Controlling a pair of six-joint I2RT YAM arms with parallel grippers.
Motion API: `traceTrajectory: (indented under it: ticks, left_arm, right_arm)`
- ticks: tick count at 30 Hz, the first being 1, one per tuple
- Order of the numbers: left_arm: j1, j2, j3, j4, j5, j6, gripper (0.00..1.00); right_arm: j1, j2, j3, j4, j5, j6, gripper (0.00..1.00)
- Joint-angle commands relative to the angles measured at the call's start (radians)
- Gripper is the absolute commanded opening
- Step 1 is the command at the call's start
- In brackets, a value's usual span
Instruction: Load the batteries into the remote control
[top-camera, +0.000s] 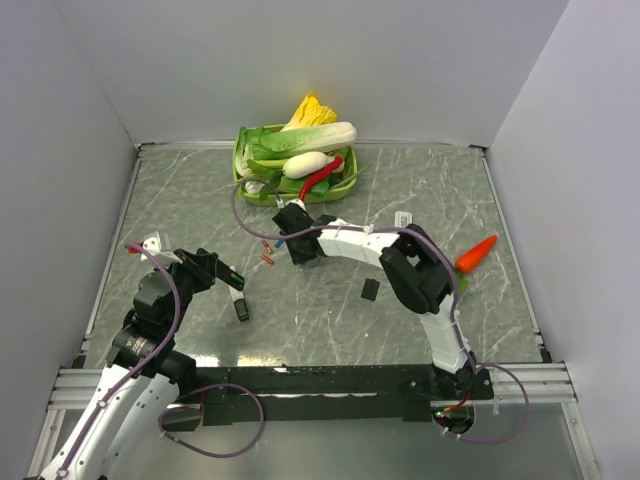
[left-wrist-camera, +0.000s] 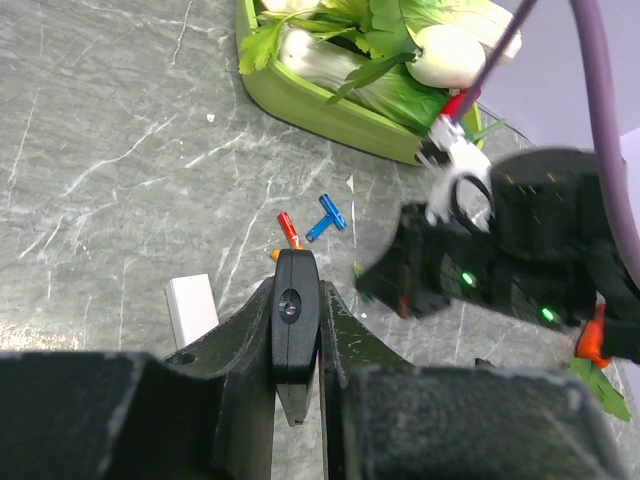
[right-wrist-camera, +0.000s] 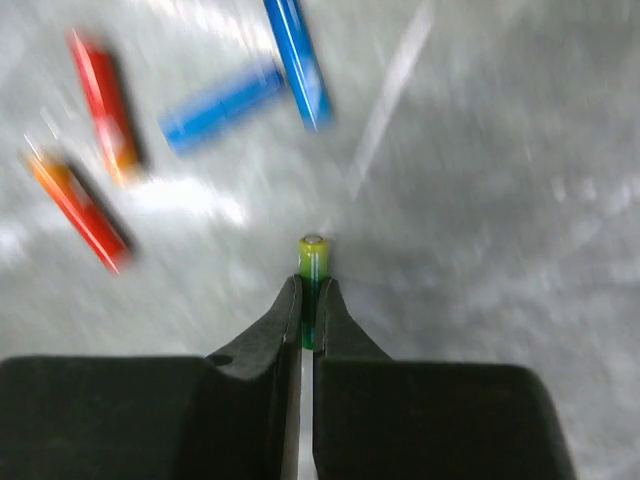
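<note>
My right gripper (right-wrist-camera: 308, 305) is shut on a green battery (right-wrist-camera: 313, 258), which stands up between the fingertips just above the marble table. Two blue batteries (right-wrist-camera: 296, 58) and two red ones (right-wrist-camera: 103, 105) lie loose beyond it; they also show in the top view (top-camera: 267, 250). My left gripper (left-wrist-camera: 297, 300) is shut on a black remote (left-wrist-camera: 291, 312), seen end-on between the fingers. In the top view the right gripper (top-camera: 288, 240) is by the batteries and the left gripper (top-camera: 222, 275) is at the near left.
A green basket of vegetables (top-camera: 240, 170) with a red chilli (top-camera: 320, 175) stands at the back. A carrot (top-camera: 476, 253) lies right. A small black piece (top-camera: 370, 290) lies mid-table. A white block (left-wrist-camera: 192, 308) lies beside my left fingers. A black-and-white oblong (top-camera: 240, 302) is by the left gripper.
</note>
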Motion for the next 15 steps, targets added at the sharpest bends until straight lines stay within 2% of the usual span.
traceTrajectory:
  ticks: [1, 8, 15]
  left_arm:
    - [0.004, 0.003, 0.024, 0.062, 0.004, 0.011, 0.01]
    - [0.004, 0.015, 0.019, 0.07, 0.007, 0.008, 0.01]
    - [0.004, 0.015, 0.019, 0.07, 0.013, 0.005, 0.01]
  right_arm:
    - [0.007, -0.155, -0.171, -0.063, -0.019, -0.036, 0.0]
    - [-0.009, -0.369, -0.427, -0.065, -0.028, 0.005, 0.0]
    - [-0.026, -0.423, -0.559, -0.052, 0.001, 0.108, 0.0]
